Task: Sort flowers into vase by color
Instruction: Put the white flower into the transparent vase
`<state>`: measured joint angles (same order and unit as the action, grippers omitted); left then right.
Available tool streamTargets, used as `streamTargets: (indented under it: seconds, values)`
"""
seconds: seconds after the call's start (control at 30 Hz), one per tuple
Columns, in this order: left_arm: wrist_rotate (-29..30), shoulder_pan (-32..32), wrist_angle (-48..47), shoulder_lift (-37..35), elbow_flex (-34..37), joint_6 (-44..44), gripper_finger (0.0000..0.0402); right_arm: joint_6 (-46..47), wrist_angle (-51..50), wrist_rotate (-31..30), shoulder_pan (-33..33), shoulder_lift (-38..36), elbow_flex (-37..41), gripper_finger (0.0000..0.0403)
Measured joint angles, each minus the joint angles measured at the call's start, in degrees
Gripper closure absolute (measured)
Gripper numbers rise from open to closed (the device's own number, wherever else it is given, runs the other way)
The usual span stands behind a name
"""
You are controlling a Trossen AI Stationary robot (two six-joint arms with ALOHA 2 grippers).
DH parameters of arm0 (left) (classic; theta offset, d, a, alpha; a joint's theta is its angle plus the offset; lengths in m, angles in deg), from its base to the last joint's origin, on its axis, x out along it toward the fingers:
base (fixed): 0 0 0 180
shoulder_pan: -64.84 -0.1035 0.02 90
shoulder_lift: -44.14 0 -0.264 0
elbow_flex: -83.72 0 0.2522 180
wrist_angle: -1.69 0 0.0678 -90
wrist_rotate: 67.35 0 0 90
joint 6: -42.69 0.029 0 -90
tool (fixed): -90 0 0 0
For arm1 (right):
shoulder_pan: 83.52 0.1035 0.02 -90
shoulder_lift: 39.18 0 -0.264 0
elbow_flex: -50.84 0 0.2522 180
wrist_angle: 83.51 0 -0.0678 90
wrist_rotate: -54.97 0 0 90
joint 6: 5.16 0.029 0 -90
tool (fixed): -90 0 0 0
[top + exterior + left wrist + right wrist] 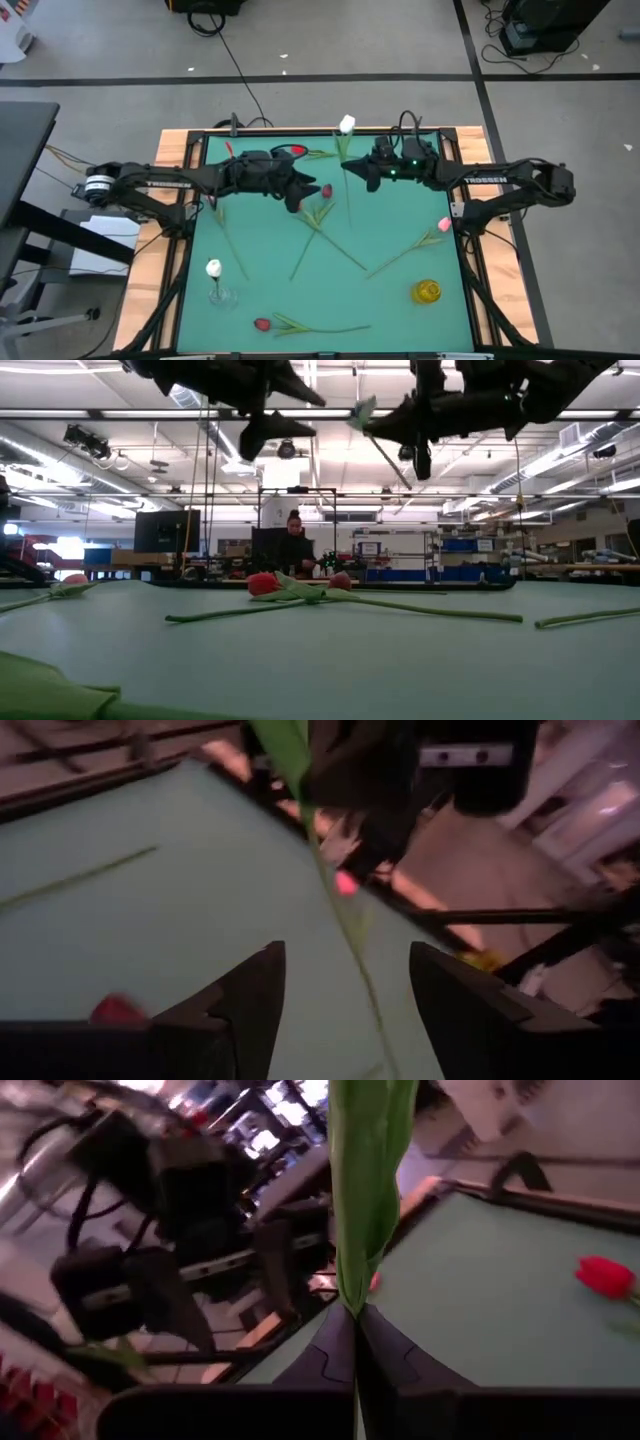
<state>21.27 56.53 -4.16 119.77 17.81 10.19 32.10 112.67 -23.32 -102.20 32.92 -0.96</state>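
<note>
Overhead, right tool (362, 172) grips white tulip (347, 124) | wrist: only leaf (368, 1180)

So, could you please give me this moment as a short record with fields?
left gripper: raised over the middle of the mat, jaws open, holding nothing
right gripper: raised, facing the left one, jaws shut on white tulip
clear vase: left side of mat, one white flower in it
yellow vase: right side of mat, no flower seen in it
loose on mat: red tulip, pink tulip, several others
</note>
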Motion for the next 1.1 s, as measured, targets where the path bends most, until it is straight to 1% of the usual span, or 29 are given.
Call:
streamTargets:
  seconds: [0.17,0.23,0.43,0.5,0.73,0.87,1.0,1.1]
  values:
    - [-4.0,-0.2,10.2,4.8,0.0,0.1,0.0182,-5.6,0.0,0.9,2.6,0.0,-3.4,0.0400]
    - [-3.9,-0.2,14.5,6.4,0.1,0.2,0.0187,-6.3,-0.1,1.5,3.1,0.0,-4.5,0.0400]
    - [-3.4,-1.0,21.3,8.2,-0.1,-2.4,0.0211,-7.7,-0.8,1.8,4.2,0.0,-5.2,0.0400]
    - [-3.4,-0.9,20.7,9.0,-1.5,-2.3,0.0220,-8.5,-1.4,2.3,4.6,0.0,-5.2,0.0400]
    - [-3.6,-0.8,14.2,12.3,-8.9,3.8,0.0240,-9.0,-2.6,2.9,5.2,0.0,-5.2,0.0400]
    - [-3.9,-0.5,10.7,12.9,-11.8,8.6,0.0269,-8.9,-2.4,3.0,5.2,0.0,-5.2,0.0400]
    - [-4.3,-0.5,9.0,12.9,-12.5,10.9,0.0307,-9.2,-2.2,3.4,5.2,0.0,-5.2,0.0400]
    - [-4.8,-0.5,9.1,12.8,-12.6,10.9,0.0317,-9.1,-1.4,3.9,5.0,-0.1,-5.1,0.0399]
